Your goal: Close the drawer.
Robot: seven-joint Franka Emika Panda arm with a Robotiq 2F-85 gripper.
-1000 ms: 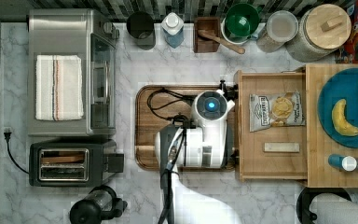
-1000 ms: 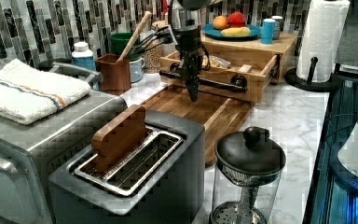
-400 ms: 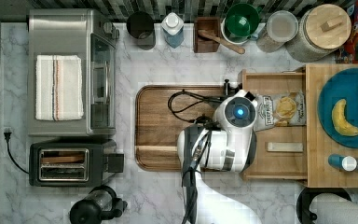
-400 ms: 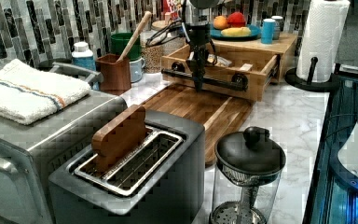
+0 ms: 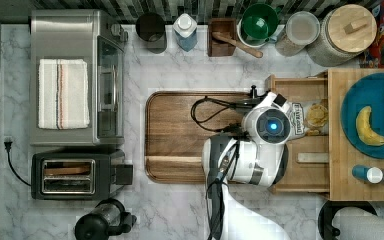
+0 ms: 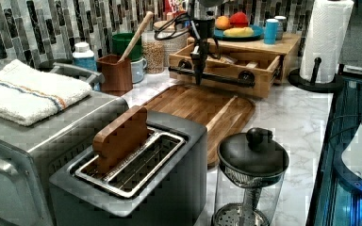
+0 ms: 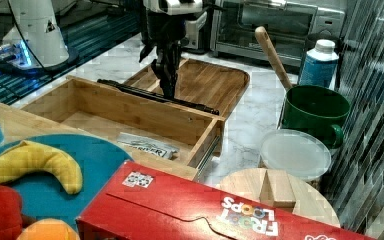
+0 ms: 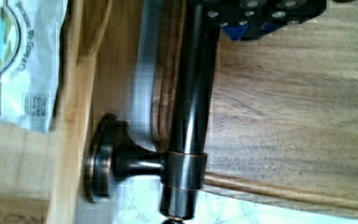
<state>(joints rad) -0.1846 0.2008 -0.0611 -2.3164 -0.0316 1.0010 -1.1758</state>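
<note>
Drawer (image 7: 130, 112) open at centre of right view. Gripper (image 7: 169, 82) at its black bar handle (image 7: 145, 93), upper centre; jaws closed.

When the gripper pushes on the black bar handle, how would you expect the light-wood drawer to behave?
The light-wood drawer probably slides straight: a metal runner shows along its side. It looks rigid, lightly loaded with a packet and a pale flat bar. The black bar handle seems stiff.
</note>
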